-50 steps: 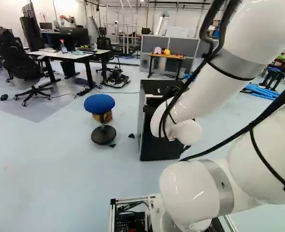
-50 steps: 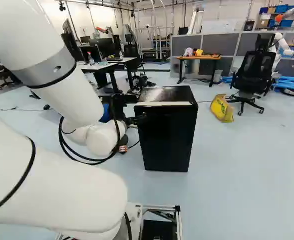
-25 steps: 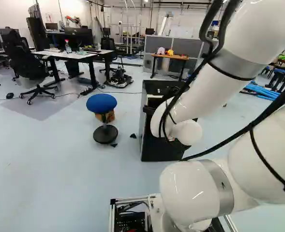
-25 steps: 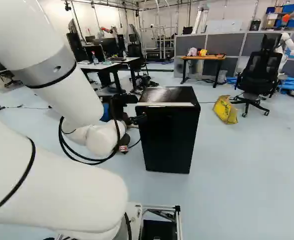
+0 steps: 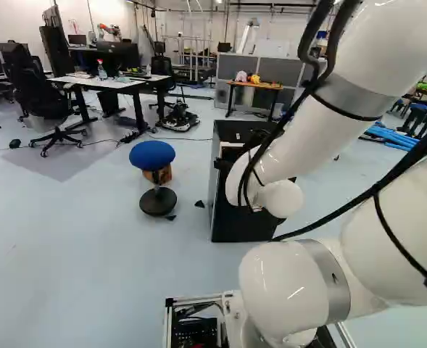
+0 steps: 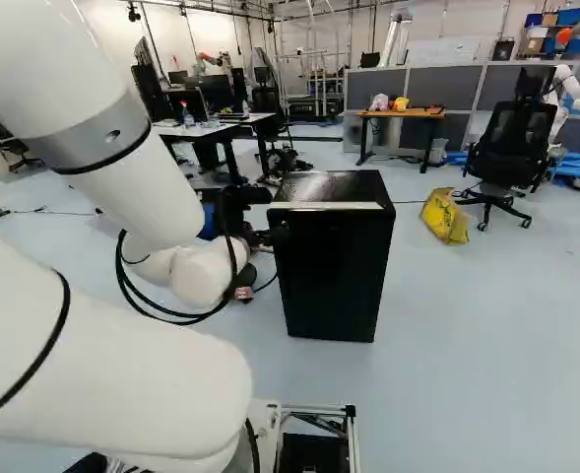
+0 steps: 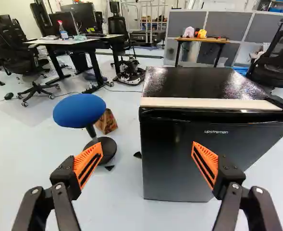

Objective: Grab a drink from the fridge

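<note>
Black office chair (image 5: 43,98): on wheels, at the left of the left base view, beside the white worktop.
White worktop (image 5: 86,81): dark legs, with a spray bottle (image 7: 63,32) and dark monitors on or close behind it.
Blue stool (image 5: 151,154): round seat on a round dark foot (image 5: 157,202), upright on the floor, with a brown box (image 7: 106,122) close behind it.
Hand (image 6: 278,235): in the right base view, near the fridge's upper front corner; whether it touches there, I cannot tell.
Fingers and pads: in the wrist view the hand (image 7: 147,151) is wide open, its orange pads (image 7: 206,163) well apart, holding nothing. One finger stands in line with the fridge's front, the other with the floor beside it, on the stool's side.
Fridge (image 6: 334,281): black, upright on the floor, ahead of the hand. A pale strip (image 7: 203,103) runs along the front of its glossy top. The door looks closed; the inside is hidden.
Wooden worktop (image 6: 400,114): beyond the fridge, before grey partitions (image 6: 432,89), carrying a pink item and a yellow one.
Yellow object (image 6: 445,217): on the floor in the right base view, beyond the fridge and near another black chair (image 6: 511,143).
Another robot (image 6: 568,83): white, behind that chair.
</note>
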